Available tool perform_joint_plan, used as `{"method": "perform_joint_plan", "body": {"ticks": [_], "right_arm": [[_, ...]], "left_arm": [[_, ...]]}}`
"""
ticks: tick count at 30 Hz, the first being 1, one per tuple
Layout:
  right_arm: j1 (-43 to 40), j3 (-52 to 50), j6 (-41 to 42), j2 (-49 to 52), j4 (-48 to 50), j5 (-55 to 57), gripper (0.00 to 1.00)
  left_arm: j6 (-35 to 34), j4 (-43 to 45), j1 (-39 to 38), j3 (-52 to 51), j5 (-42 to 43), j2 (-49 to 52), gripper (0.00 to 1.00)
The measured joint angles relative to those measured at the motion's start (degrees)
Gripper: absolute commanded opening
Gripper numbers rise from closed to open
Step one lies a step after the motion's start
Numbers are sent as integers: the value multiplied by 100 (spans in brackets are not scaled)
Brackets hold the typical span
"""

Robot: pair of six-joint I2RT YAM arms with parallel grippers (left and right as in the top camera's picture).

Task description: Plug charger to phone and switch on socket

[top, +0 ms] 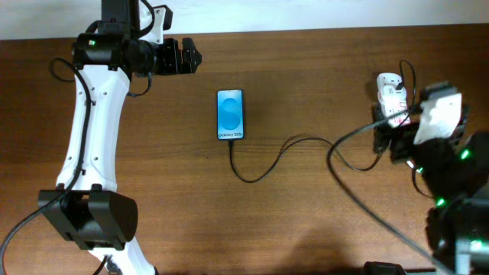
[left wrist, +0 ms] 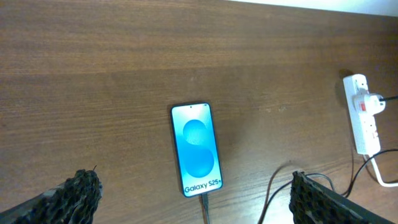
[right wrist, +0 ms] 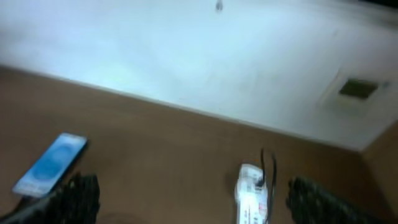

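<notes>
The phone [top: 230, 114] lies flat mid-table, its blue screen lit; it also shows in the left wrist view [left wrist: 196, 149] and the right wrist view [right wrist: 51, 163]. The thin black charger cable [top: 263, 164] runs from the phone's bottom edge in a curve to the white socket [top: 390, 95] at the far right, where its plug sits. The cable tip is in the phone's port [left wrist: 203, 200]. My left gripper [top: 183, 56] is open and empty, up and left of the phone. My right gripper [right wrist: 189, 199] is open above the socket [right wrist: 252, 191]; the overhead view hides its fingers.
A thicker grey cable [top: 367, 202] crosses the table from the right arm toward the front edge. The wall and table's back edge [top: 306, 32] lie behind. The left arm's base [top: 92, 218] stands at the front left.
</notes>
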Motion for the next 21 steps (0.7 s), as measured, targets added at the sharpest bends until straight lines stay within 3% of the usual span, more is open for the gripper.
{"method": "perform_joint_plan", "body": {"ticks": [8, 13, 21], "right_arm": [[0, -3344, -70, -2124, 2938, 46, 98], [190, -4568, -116, -3335, 3056, 306, 99], [358, -5357, -131, -4441, 3108, 358, 98]], "left_arm": [[-2, -20, 0, -2, 4, 0, 99], [0, -15, 0, -2, 4, 0, 99], [0, -15, 0, -2, 4, 0, 99]]}}
